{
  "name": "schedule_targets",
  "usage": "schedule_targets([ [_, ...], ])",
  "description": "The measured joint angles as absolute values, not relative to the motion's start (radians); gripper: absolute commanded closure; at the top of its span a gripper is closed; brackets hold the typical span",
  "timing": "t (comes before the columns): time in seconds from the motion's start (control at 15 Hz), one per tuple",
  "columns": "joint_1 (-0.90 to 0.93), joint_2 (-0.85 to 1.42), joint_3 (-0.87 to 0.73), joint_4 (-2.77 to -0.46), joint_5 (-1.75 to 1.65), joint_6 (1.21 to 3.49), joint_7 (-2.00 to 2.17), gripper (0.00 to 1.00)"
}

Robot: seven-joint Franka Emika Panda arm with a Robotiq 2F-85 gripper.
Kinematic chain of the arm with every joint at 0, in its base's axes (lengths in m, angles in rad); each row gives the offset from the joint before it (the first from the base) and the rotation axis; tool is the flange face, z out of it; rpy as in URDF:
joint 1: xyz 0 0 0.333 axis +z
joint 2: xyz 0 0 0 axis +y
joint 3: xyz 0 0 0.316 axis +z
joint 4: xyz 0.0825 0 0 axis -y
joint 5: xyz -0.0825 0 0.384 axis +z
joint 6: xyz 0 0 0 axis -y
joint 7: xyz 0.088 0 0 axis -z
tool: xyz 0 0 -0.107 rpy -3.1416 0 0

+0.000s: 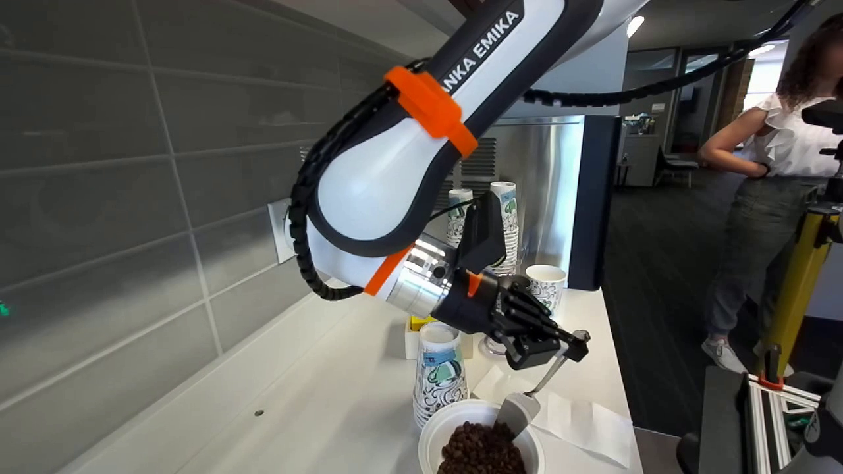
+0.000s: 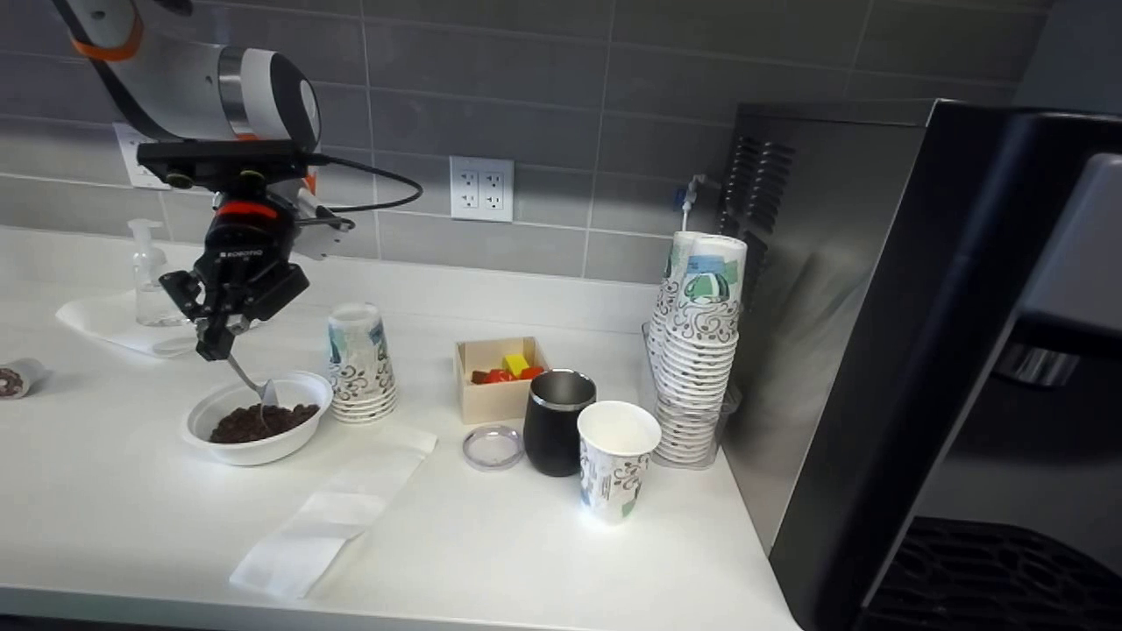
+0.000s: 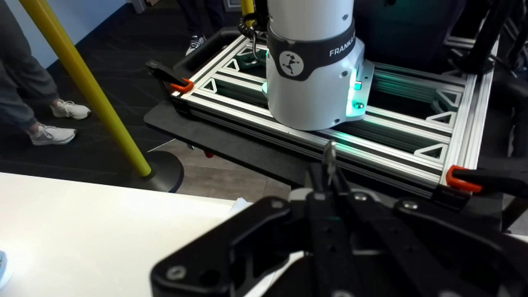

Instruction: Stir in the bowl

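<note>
Atop a smooth counter (image 2: 491, 552) — round white bowl (image 2: 252, 452), pebbly brown pieces (image 1: 479, 453) inside, slanted metal utensil (image 1: 518, 413) clamped in the end effector (image 2: 222, 336)

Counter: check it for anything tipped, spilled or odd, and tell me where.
In an exterior view, a small container at the picture's left edge seems tipped on its side, whereas the single paper cup stands upright. The container's contents are unclear. The brown pieces sit in the bowl, with no spill visible.

we've got a white counter (image 2: 508, 561) with a bowl (image 2: 250, 452), a cup stack (image 2: 361, 364) just beside the bowl, paper strip (image 2: 344, 510) near it, black tumbler (image 2: 550, 436) farther off
</note>
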State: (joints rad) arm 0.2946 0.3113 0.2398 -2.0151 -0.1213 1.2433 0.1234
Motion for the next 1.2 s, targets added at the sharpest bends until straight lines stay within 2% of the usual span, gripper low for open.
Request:
schedule_targets([
  [0.53,0.299,0.324,0.270,-2.013,-0.128,1.220,-0.047,0.99],
  [1.2,0.293,0.318,0.259,-1.993,-0.132,1.357,-0.057,0.99],
])
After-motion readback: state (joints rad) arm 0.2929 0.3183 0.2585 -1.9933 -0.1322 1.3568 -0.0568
